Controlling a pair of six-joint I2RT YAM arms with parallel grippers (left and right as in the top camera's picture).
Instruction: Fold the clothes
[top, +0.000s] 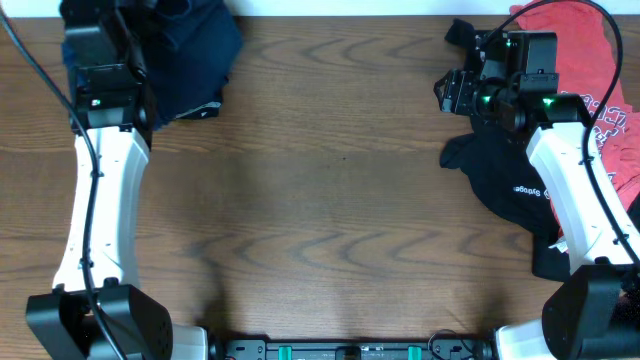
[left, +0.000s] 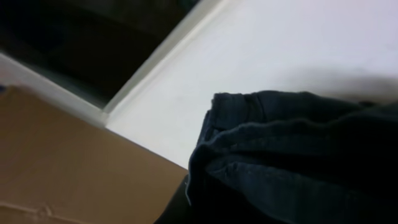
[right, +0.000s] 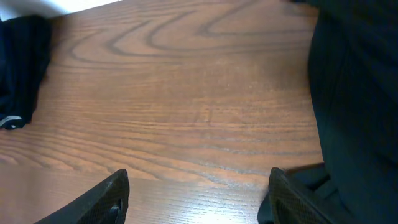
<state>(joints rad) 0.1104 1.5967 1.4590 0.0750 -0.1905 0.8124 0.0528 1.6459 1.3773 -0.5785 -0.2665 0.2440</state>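
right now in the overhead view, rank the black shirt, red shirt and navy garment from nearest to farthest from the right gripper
From the right gripper:
1. black shirt, right beside and just below it, on the right side.
2. red shirt, further right, in the top right corner.
3. navy garment, far across in the top left corner.

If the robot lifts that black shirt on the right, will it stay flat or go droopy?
Probably droopy: the black shirt lies crumpled in soft folds, so it should sag from wherever it's pinched. It looks thin, so likely light. Pushed, it would probably bunch up on the wooden table rather than slide neatly.
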